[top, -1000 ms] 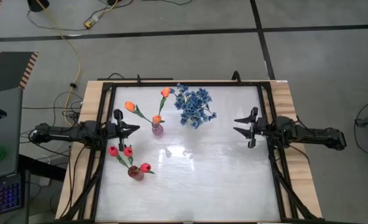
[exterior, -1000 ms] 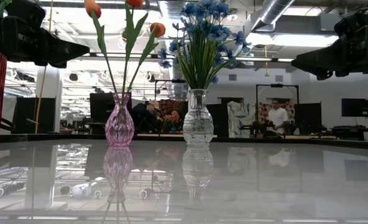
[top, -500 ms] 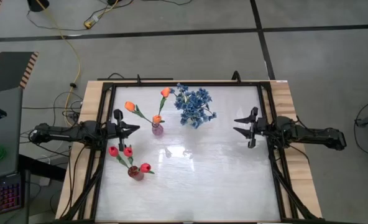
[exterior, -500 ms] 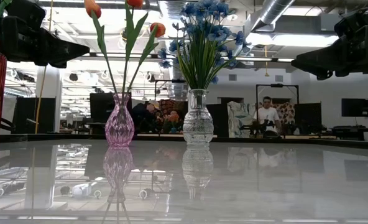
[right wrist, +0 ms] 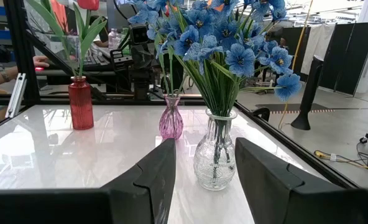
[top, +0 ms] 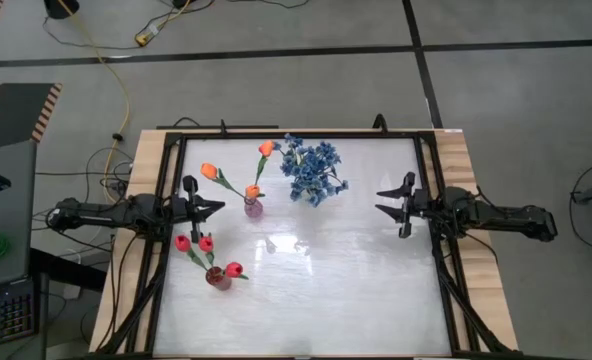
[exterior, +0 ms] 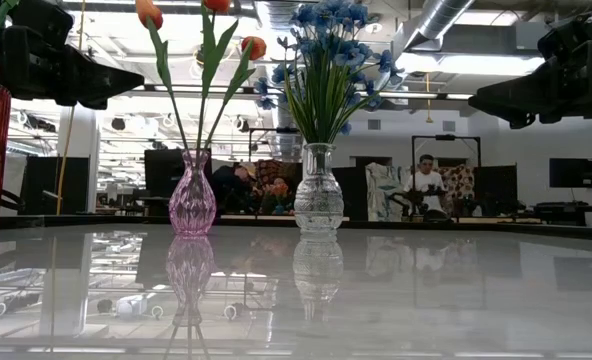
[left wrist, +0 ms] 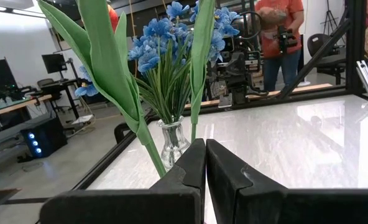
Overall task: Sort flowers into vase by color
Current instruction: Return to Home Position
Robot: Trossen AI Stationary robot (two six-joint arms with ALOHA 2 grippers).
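Homing: sorting judged complete

High view: left gripper (top: 219, 207) and right gripper (top: 380, 201) were parked at opposite table (top: 356, 290) edges; red tulips (top: 205, 243) were vased nearby.
Low view: orange tulips (exterior: 255, 47) and blue sprigs (exterior: 326, 30) were vased separately.
Left wrist view: jaws were closed, empty.
Right wrist view: jaws were parted, empty.
Stem clearance was advised during retraction.

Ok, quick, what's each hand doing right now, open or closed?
Left hand: closed, holding nothing.
Right hand: open, empty.

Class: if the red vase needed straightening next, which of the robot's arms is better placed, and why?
Left, probably. The left gripper sits near the red vase, on its side of the table; the right gripper waits at the far edge.
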